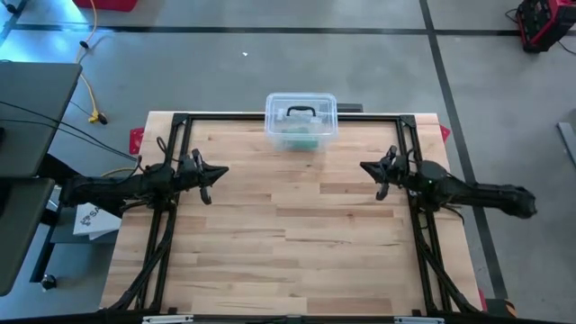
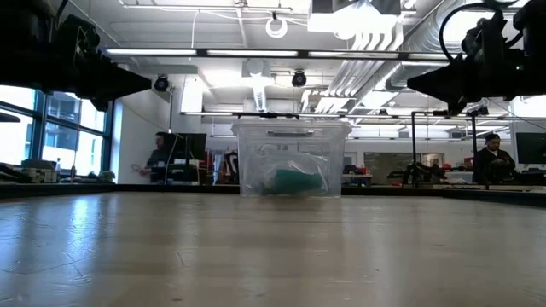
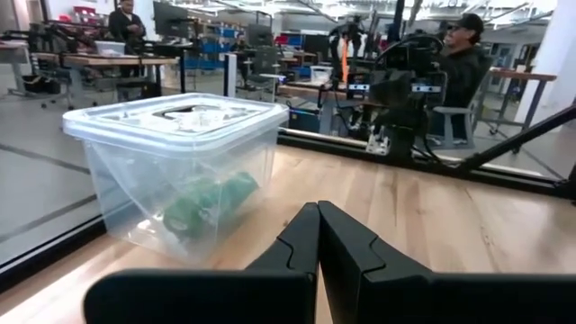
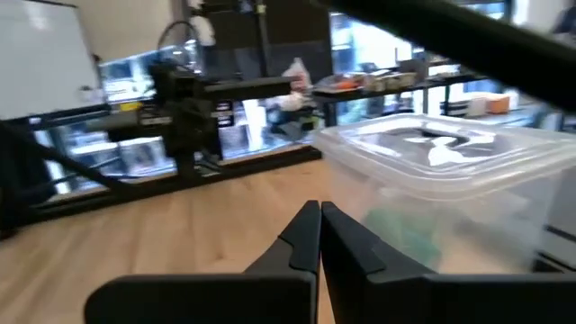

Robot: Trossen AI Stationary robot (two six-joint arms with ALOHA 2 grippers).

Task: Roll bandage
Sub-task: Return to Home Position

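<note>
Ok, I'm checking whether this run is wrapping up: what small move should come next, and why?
Probably just ease the left hand and right hand back to rest: both are shut, empty and clear of the transparent bin, which sits lidded with the teal bandage inside.

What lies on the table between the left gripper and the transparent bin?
Nothing: in the high view only bare wooden table separates the left gripper from the closed transparent bin. The right gripper waits at the right.
</note>
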